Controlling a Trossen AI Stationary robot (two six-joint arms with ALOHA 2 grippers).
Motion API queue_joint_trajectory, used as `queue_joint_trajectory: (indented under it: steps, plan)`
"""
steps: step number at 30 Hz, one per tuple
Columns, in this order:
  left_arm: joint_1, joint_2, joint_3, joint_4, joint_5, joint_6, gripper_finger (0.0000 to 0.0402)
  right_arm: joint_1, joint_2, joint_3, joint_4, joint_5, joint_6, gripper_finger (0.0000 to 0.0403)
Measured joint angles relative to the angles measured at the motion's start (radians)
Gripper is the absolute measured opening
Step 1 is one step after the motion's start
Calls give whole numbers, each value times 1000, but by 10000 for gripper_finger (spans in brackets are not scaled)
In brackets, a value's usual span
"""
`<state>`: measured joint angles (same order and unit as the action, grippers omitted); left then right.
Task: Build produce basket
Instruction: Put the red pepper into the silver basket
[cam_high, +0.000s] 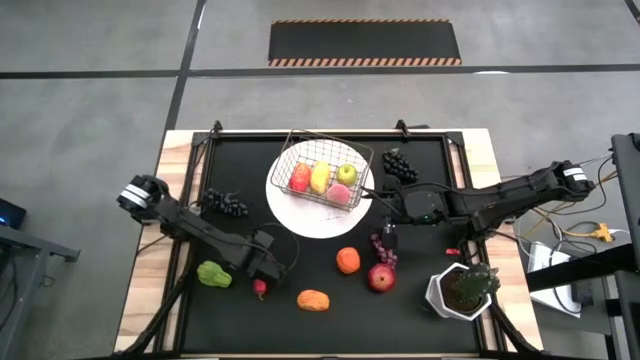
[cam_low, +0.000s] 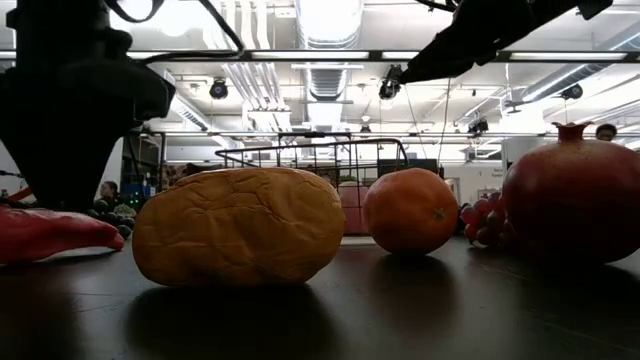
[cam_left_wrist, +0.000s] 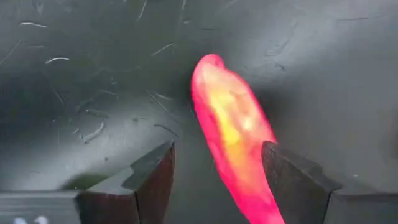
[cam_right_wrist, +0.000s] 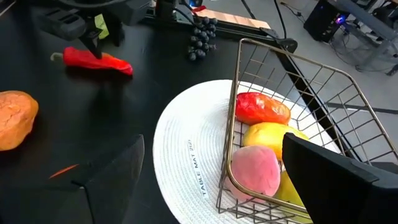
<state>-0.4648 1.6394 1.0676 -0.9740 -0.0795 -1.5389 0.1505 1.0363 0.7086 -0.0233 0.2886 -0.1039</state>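
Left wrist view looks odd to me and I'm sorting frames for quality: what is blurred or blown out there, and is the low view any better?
Left wrist view: the red pepper is blurred and glares yellow-white; the left gripper frames it, open. Low view: sharp orange, but bright ceiling lights backlight it, leaving the arm silhouetted.

The basket (cam_high: 322, 173) sits on a round table mat at the table's (cam_high: 300, 150) far middle, holding four pieces of produce (cam_high: 321, 178). Grape bunches lie left (cam_high: 226, 204) and right (cam_high: 399, 165) of the mat. Along the near edge, from left: a pepper (cam_high: 213, 274), a chili (cam_high: 260, 288) under the left gripper (cam_high: 262, 272), a potato (cam_high: 313, 299), an orange (cam_high: 347, 260), a pomegranate (cam_high: 380, 278) and a potted plant (cam_high: 462, 289).
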Motion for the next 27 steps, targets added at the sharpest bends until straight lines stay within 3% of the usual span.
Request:
queue_joint_trajectory:
  steps: [17,21,27]
  plan:
    - [0,32,-47,114,-6,16,215,0,0,-4,-1,0,17,363]
    - [0,42,-47,118,-5,36,171,0,0,-5,-2,0,17,363]
    - [0,15,-46,118,-5,62,56,0,0,-6,-1,0,18,363]
